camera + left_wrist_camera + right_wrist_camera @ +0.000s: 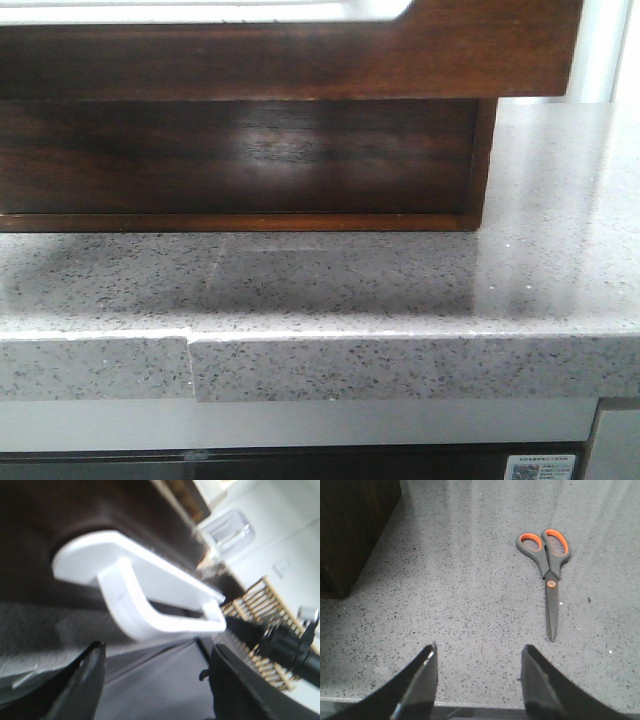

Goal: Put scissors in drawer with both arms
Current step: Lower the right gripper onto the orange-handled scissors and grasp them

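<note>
The table [400, 300] is a grey speckled stone slab with a glossy top that throws back soft light; a seam runs across its front edge, where one section sits slightly stepped from the next. Below it run a pale band and a dark strip carrying a small white label [541, 468] at the right.

On the table stands a dark reddish-brown wooden case [300, 60], its upper rail filling the top of the front view. Beneath that rail the drawer [240, 160] shows as a glossy wooden panel with a thin bottom edge and a side wall at the right; whether it is pulled out cannot be told from here.

The scissors [549, 575], grey with orange-lined handles, lie flat and closed on the stone in the right wrist view, well apart from the dark wood corner and beyond the right tool [477, 680], whose dark fingers stand wide apart over bare stone, holding nothing.

The left tool [160, 690] is spread wide too, empty, close before a blurred white plastic pull handle fixed on a dark surface. Behind it are a light wall and a slatted wooden rack [265, 610].
</note>
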Available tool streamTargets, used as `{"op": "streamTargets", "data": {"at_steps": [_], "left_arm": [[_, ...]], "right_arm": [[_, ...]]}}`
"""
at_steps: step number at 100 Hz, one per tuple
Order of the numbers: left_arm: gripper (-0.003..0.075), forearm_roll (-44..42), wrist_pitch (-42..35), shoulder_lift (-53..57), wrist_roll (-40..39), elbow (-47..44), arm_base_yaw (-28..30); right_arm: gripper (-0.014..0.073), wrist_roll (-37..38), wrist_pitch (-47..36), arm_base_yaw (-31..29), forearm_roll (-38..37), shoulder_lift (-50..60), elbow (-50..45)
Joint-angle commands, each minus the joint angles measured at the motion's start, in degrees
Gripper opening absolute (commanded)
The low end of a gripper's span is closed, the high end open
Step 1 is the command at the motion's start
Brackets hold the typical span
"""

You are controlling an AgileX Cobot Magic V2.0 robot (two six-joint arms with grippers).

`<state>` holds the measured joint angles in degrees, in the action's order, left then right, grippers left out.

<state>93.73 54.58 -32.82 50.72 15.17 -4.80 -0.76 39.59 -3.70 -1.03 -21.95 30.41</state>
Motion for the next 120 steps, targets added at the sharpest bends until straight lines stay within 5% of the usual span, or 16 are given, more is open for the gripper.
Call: {"op": "streamTargets", "data": {"at_steps": [1,14,30,50,62,92,120], "left_arm": [[0.0419,-1.2,3.8,-0.2,0.6,2.2,-0.3],[0.0419,-8.6,5.3,0.4,-2.9,4.2,-0.3],[0.0419,-27.6,3.7,4.6,-14.2,9.9,-0.3],[0.0419,-58.1,3.7,11.7,-29.8,19.3,-0.7],[0.0419,-68.1,3.3,12.5,-31.3,22.3,-2.9],[0.0419,-73.3,-0.8,12.5,-31.3,22.9,-7.5],[0.0419,-73.3,-1.4,12.5,-31.3,22.9,-7.5]], "right_arm": [[0.0335,-0.3,-3.9,-0.3,-0.2,-0.7,2.0],[0.0335,-0.3,-3.9,-0.3,-0.2,-0.7,2.0],[0.0335,0.1,-3.8,-0.3,-0.3,-0.7,2.1],[0.0335,13.6,-3.1,-0.3,-9.4,-3.8,2.2],[0.0335,16.1,-2.7,-0.3,-10.7,-10.1,3.1],[0.0335,16.2,2.9,-1.1,-11.8,-32.3,16.5],[0.0335,8.2,10.5,-10.3,-8.8,-50.3,30.5]]}}
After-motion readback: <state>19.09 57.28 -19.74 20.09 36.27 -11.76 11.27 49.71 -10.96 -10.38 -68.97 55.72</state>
